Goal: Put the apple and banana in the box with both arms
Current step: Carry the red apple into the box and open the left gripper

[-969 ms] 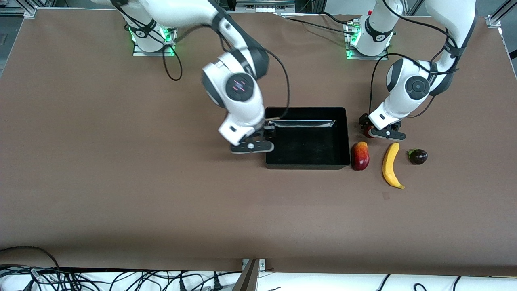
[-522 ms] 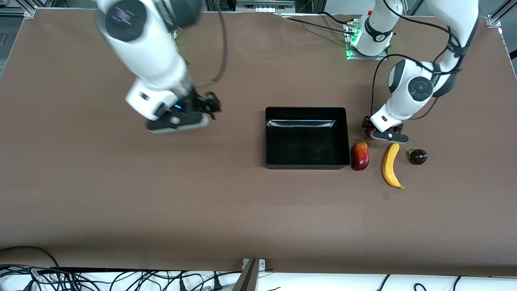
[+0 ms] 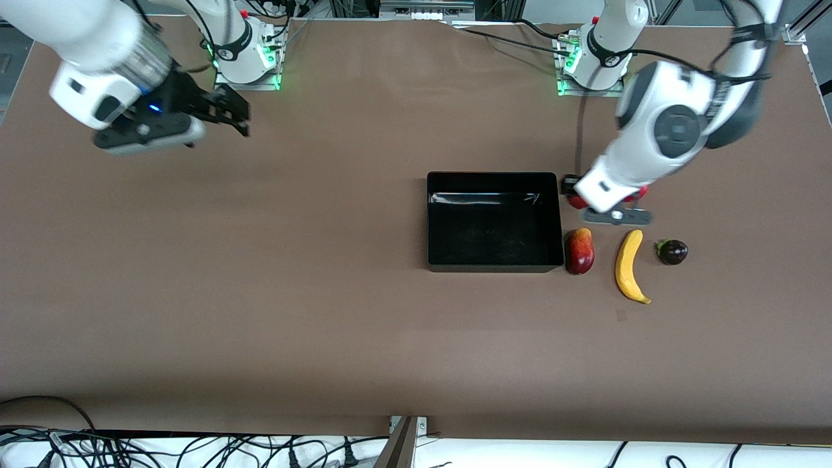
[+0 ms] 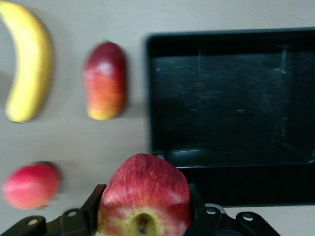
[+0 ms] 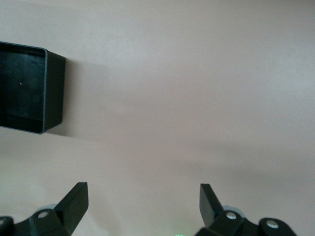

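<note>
Front view: left pincer [image 3: 580,193] mostly hides apple [image 3: 640,192]

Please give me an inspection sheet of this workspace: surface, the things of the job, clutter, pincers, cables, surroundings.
Surface: brown table, flat and bare in the middle.
Job's things: box empty; banana on the table, beside the mango; apple lifted in the left pincer.
Clutter: mango against the box's wall; pomegranate on the table; small dark fruit beside the banana.
Pincers: left pincer shut on the apple, by the box's edge; right pincer open, empty, over bare table near its base.
Cables: black cables along both arms; a tangle under the table's near edge.
Surroundings: metal frame at the corners.
</note>
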You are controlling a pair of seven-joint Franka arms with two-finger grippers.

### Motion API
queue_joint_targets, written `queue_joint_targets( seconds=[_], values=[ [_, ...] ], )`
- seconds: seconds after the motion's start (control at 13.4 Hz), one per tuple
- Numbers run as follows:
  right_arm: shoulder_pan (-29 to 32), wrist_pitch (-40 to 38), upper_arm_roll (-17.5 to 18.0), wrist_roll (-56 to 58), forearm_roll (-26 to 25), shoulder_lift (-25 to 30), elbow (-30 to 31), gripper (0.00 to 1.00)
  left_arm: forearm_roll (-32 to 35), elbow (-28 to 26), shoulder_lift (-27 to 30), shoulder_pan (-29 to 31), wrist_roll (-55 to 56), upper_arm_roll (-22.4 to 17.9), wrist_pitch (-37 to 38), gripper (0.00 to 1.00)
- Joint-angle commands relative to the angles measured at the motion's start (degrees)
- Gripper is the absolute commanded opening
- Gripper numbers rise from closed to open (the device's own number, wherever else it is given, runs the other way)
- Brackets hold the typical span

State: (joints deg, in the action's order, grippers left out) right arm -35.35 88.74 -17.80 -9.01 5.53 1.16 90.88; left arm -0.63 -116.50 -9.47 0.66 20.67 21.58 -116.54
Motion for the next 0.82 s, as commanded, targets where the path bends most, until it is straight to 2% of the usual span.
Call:
queue_joint_targets(
  seconds=[0.0,0.07,0.22,0.37,0.45,0.52,0.6,0.67,0.75],
  values=[
    [7.2,1.8,2.8,5.6,-1.5,4.1,6.0,1.0,-0.5,1.1,-8.3,0.1,4.2,3.5,-6.2,0.23],
    [11.2,2.0,4.8,7.8,-1.6,3.7,6.1,1.0,-0.3,0.1,-10.1,0.0,4.2,3.7,-9.1,0.23],
    [20.0,3.9,10.9,9.7,-1.8,3.4,7.5,1.0,-0.3,-3.1,-13.2,-2.8,4.5,3.6,-15.4,0.23],
    [29.1,5.8,17.5,12.3,-2.0,2.9,8.4,1.0,0.2,-3.7,-16.3,-3.1,4.8,3.6,-17.6,0.22],
    [31.7,6.0,19.4,12.4,-2.1,2.4,8.3,1.0,1.1,-3.6,-16.9,-3.2,4.9,3.6,-17.6,0.29],
    [31.9,6.3,19.6,12.4,-2.8,1.9,8.0,1.0,1.2,-3.6,-17.8,-3.6,5.6,3.6,-17.7,0.52],
    [31.8,6.4,19.6,12.4,-3.5,1.9,7.7,1.0,1.2,-3.5,-17.9,-4.1,6.6,3.6,-17.7,0.83],
    [31.7,6.4,19.6,11.9,-3.9,1.7,7.1,1.0,1.2,-3.0,-17.4,-3.9,6.7,3.6,-17.2,1.0],
    [31.5,6.4,19.6,11.6,-4.4,1.6,6.9,1.0,1.2,-2.2,-15.7,-3.5,6.7,3.7,-15.8,1.0]
  ],
)
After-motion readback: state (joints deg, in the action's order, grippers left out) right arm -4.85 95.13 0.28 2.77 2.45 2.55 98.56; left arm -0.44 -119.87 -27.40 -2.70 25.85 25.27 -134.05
